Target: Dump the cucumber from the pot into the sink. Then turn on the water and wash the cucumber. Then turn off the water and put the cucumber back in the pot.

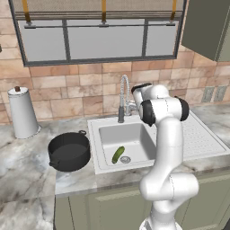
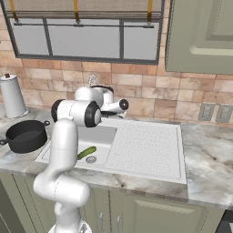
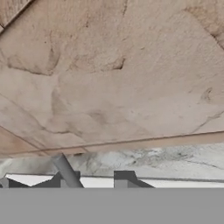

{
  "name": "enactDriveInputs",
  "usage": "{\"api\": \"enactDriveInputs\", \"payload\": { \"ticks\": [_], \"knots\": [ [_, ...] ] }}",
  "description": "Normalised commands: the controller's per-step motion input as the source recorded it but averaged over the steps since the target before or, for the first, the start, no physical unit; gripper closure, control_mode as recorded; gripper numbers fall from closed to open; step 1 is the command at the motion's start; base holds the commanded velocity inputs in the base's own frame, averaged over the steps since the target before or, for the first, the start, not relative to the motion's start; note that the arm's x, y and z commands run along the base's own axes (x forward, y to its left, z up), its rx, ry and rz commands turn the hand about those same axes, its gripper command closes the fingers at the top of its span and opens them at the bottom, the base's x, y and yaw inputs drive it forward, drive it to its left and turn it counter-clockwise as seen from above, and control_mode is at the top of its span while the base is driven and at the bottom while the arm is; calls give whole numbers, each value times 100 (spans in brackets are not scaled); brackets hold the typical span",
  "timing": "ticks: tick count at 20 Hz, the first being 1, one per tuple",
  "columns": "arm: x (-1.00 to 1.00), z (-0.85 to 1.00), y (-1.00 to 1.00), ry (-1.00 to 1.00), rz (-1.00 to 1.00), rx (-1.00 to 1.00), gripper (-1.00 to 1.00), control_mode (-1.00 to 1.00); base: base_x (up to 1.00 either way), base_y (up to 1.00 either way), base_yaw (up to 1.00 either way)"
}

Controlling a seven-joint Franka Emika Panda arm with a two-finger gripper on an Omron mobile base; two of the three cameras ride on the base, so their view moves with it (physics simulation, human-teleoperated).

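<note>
Green cucumber (image 1: 118,154) is already lying in the sink (image 1: 108,168) basin by the drain, centre frame; the pot (image 1: 68,151) sits at left. My pincer (image 3: 92,178) is open, up by the faucet (image 1: 122,96), so I reckon nudging the water on comes next.

The arm (image 1: 168,148) is glossy white with rounded, bulbous segments and dark grey-black bands at its joints; behind the claw (image 3: 94,178), two small dark finger tips (image 3: 124,177).

The arm (image 1: 168,148) is rising upright, elbow bent, reaching toward the faucet (image 1: 123,96); the gripper (image 3: 92,179) is sitting open beside it.
</note>
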Motion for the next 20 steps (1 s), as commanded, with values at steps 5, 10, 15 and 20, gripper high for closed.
{"api": "enactDriveInputs", "payload": {
  "ticks": [5, 10, 15, 20],
  "knots": [
    [0, -7, -72, 3, -11, 4, 100, -100, 0, 0, 0],
    [0, -11, -81, 6, -11, 8, 100, -100, 0, 0, 0],
    [0, -16, -78, 11, -11, 11, 100, -100, 0, 0, 0],
    [0, -15, -75, 12, -11, 11, 100, -100, 0, 0, 0]
  ]
}}
